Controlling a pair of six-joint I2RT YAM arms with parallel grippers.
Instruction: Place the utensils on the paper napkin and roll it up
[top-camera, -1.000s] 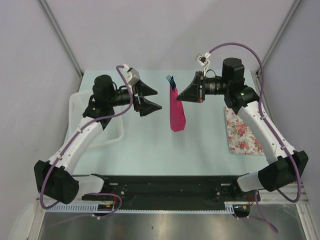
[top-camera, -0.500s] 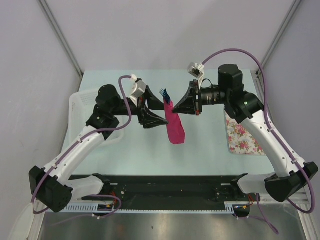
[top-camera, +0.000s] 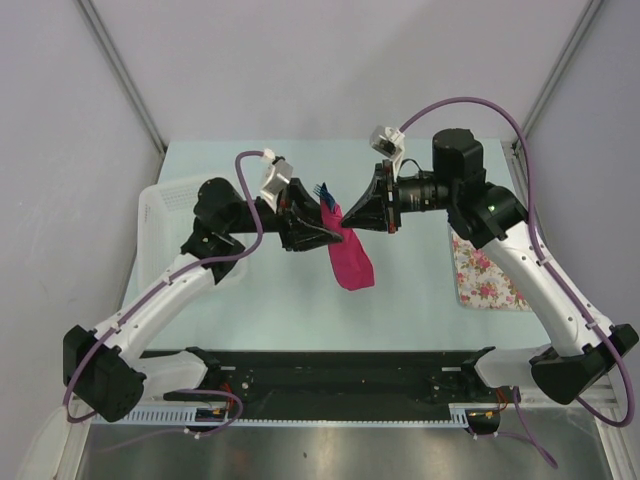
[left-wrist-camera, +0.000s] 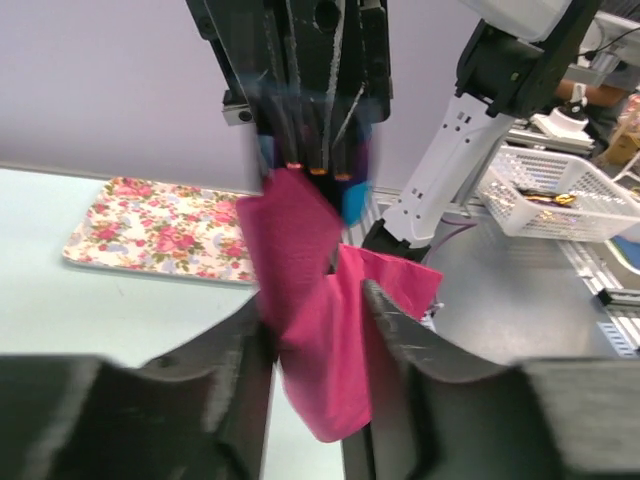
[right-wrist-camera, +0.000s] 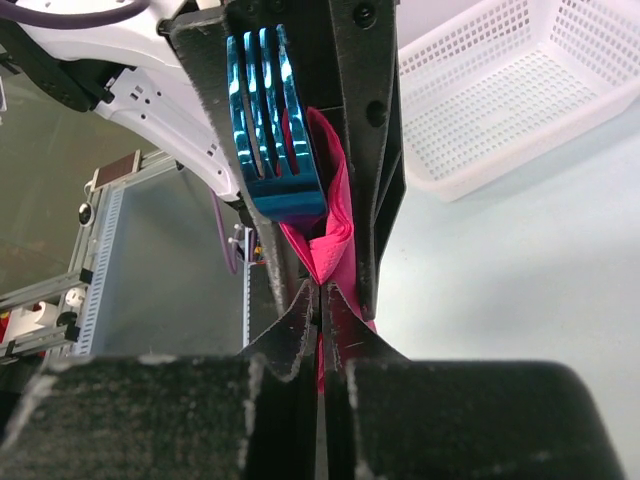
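both grippers meet on the rolled napkin above the table.
top view: left gripper (top-camera: 335, 236) and right gripper (top-camera: 348, 226) pinch the paper napkin (top-camera: 351, 262) from opposite sides; it hangs below them. left wrist: its jaws close around the pink roll. right wrist: jaws pressed together on the napkin, utensils (right-wrist-camera: 276, 130) poking out just beyond the fingertips.

glossy metallic-blue fork (right-wrist-camera: 275, 125), matt creased pink paper napkin (left-wrist-camera: 330, 350), white plastic mesh basket (right-wrist-camera: 500, 90).

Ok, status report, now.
Right gripper shut on napkin roll. Left gripper astride the roll, closure unclear. Blue fork pokes out the top. Nothing in the way.
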